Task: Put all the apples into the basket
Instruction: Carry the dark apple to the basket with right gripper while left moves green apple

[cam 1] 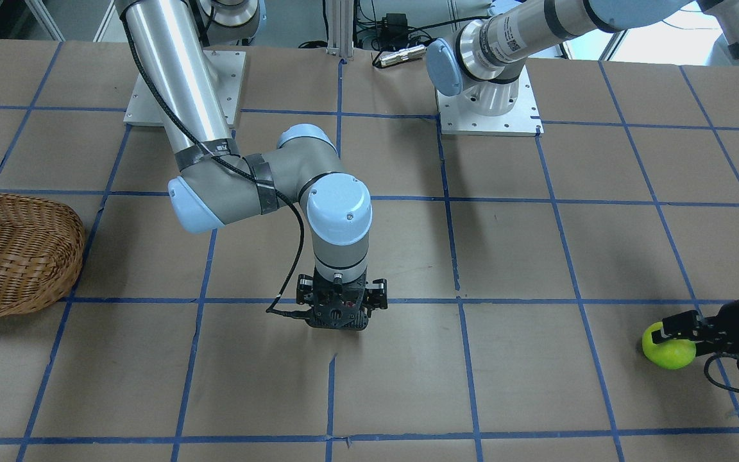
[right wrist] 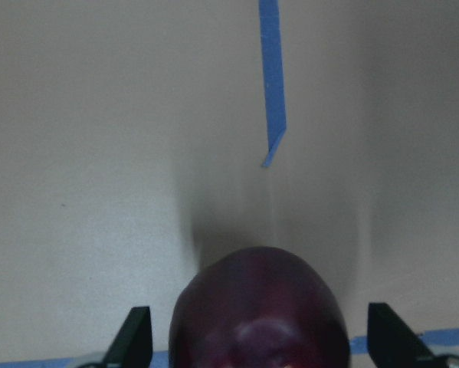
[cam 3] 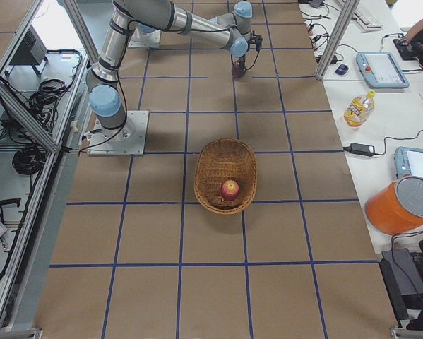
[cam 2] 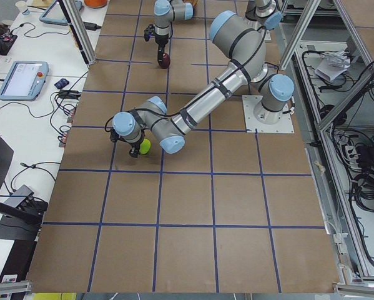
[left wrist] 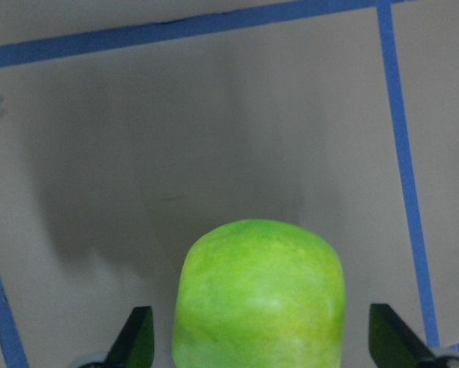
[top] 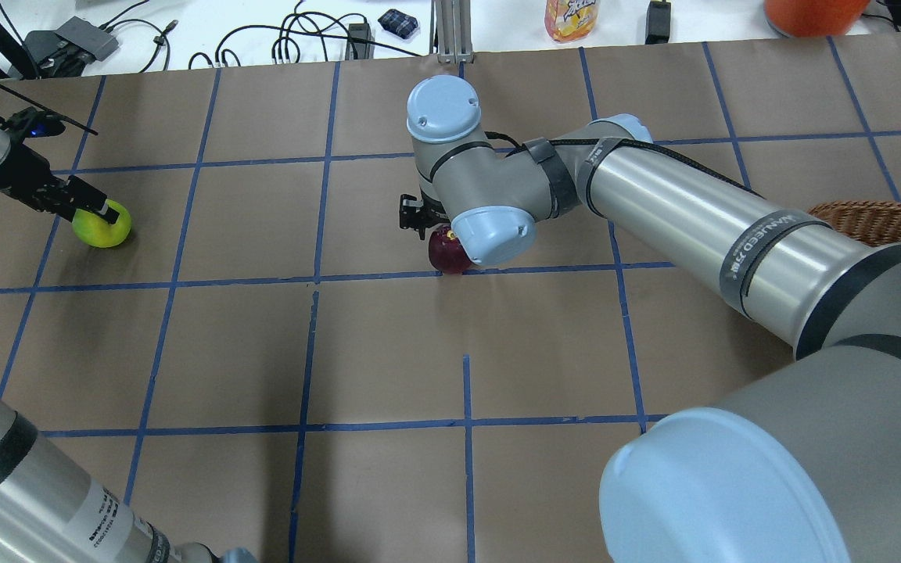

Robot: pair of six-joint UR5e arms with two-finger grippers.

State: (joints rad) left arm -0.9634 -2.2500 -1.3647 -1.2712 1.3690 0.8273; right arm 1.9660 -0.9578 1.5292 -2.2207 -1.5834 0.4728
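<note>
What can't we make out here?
Maroon apple: front-facing view, hidden behind right tool.
Red apple: front-facing, cut by the left edge; overhead, only a sliver past the right arm.
Basket: overhead, mostly behind that arm.
Green apple: left wrist view, lower part cut by bottom edge.

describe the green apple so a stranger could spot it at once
On the blue-taped brown table, look far from the wicker basket. The green apple sits there between the left gripper's open fingers, the only lime-green one; the red apple and maroon apple are darker.
</note>
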